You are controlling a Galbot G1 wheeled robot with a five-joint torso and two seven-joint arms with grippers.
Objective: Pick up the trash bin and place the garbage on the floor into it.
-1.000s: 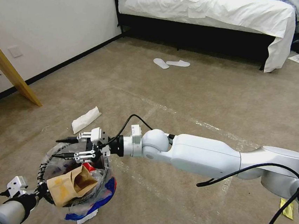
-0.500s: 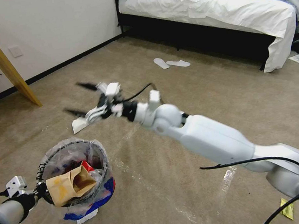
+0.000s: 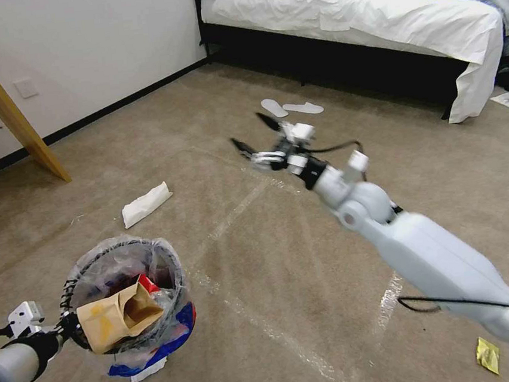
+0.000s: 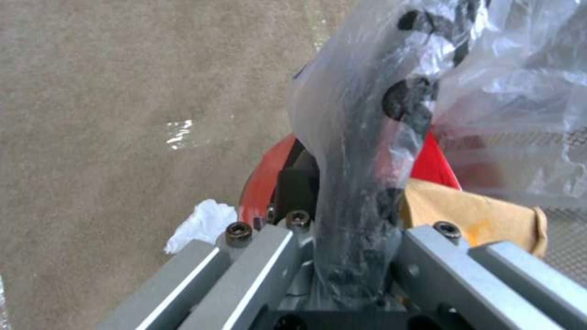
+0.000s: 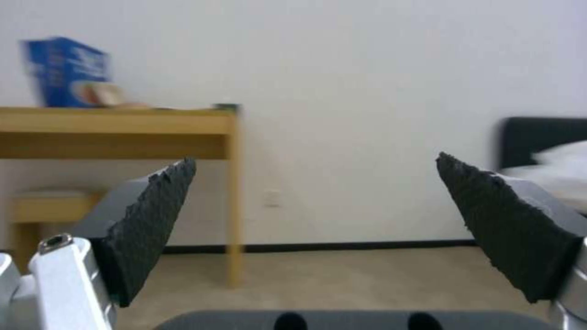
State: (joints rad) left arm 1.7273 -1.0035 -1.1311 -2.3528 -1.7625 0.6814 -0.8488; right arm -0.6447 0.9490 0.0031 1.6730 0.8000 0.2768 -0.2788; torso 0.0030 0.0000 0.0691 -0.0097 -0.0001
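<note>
The trash bin [image 3: 165, 270], black mesh lined with a clear bag, hangs low at the left above the floor [image 3: 262, 274]. My left gripper [image 3: 68, 326] is shut on its rim. The left wrist view shows the left gripper [image 4: 355, 256] clamped on the bag-covered rim [image 4: 367, 151], above the red base [image 4: 263, 178]. A brown paper bag [image 3: 119, 315] sticks out of the bin. My right gripper [image 3: 247, 130] is open and empty, held in the air well right of the bin; its black pads [image 5: 153, 220] stand wide apart. Garbage on the carpet: a white folded tissue [image 3: 146, 203] and a yellow wrapper [image 3: 487, 354].
A bed [image 3: 370, 17] stands at the back right, with white slippers [image 3: 291, 108] on the carpet before it. A slanted wooden leg [image 3: 13, 118] is at the left wall. A white scrap [image 3: 145, 369] lies under the bin. The right wrist view faces a wooden desk [image 5: 122, 123] carrying a blue box [image 5: 67, 71].
My right arm has swung up and to the right, away from above the bin, with its gripper open and empty. The bin and left gripper have stayed put.
</note>
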